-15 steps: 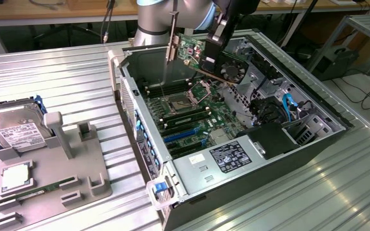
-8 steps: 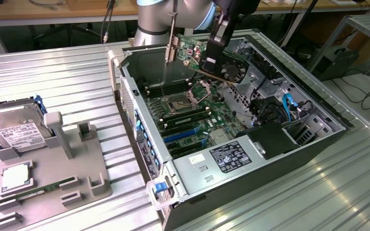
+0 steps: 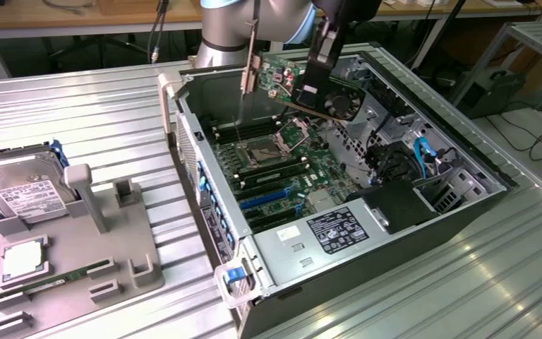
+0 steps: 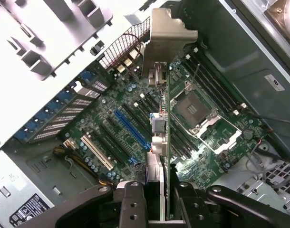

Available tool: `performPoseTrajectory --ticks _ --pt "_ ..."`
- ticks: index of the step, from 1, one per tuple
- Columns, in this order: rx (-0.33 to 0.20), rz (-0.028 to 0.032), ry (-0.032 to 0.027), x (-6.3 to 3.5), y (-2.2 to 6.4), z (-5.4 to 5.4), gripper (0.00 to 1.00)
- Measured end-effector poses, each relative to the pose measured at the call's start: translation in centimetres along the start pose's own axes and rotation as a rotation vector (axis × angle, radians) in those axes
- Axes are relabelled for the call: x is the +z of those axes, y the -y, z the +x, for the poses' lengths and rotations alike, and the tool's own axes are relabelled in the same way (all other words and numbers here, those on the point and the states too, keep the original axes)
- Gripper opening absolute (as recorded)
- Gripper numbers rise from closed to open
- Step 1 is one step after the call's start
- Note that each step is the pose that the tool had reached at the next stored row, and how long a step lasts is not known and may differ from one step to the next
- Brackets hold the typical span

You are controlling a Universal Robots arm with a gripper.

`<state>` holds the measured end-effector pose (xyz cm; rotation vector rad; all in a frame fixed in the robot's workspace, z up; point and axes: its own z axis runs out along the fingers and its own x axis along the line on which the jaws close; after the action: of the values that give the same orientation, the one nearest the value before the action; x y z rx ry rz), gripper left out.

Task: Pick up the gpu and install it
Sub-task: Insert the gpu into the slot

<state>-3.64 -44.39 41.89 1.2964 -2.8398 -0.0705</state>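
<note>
- The gpu (image 3: pixel 285 79) is airborne over the far half of the open case (image 3: pixel 394 282). It's tilted and touches nothing below it.
- Progress: pick-up done, install not done. The card's contact edge is well clear of the board and no slot is engaged.
- Your gripper (image 4: pixel 160 194) is clamped on the gpu. In the wrist view the black fingers (image 4: pixel 130 204) sit either side of the card, which shows edge-on between them.
- Card build: thin green board with a round black fan (image 3: pixel 341 104) on one face. A pale folded sheet-metal bracket (image 4: pixel 168 35) caps the end on the exterior view's left.
- Below it is the motherboard (image 3: pixel 285 173), green and dense with small parts. A long blue slot (image 4: pixel 133 135) and a white slot (image 4: pixel 97 152) run parallel.
- The card seems to hang between the blue slot and the CPU socket (image 4: pixel 192 110). The angle's poor, so I can't tell which slot it lines up with.
- The socket is square with a bare metal frame around it.
- On the exterior view's left, a grey moulded tray (image 3: pixel 111 233) sits on the ribbed sheet-metal table (image 3: pixel 82 113), well apart from the case.
- The tray holds a silver labelled hard drive (image 3: pixel 22 189) at its far end.
</note>
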Motion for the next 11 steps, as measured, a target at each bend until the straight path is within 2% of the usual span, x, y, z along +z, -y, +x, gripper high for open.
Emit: performPoseTrajectory --ticks 11 --pt "-0.081 -0.0001 -0.0040 0.00 0.01 0.01 0.28"
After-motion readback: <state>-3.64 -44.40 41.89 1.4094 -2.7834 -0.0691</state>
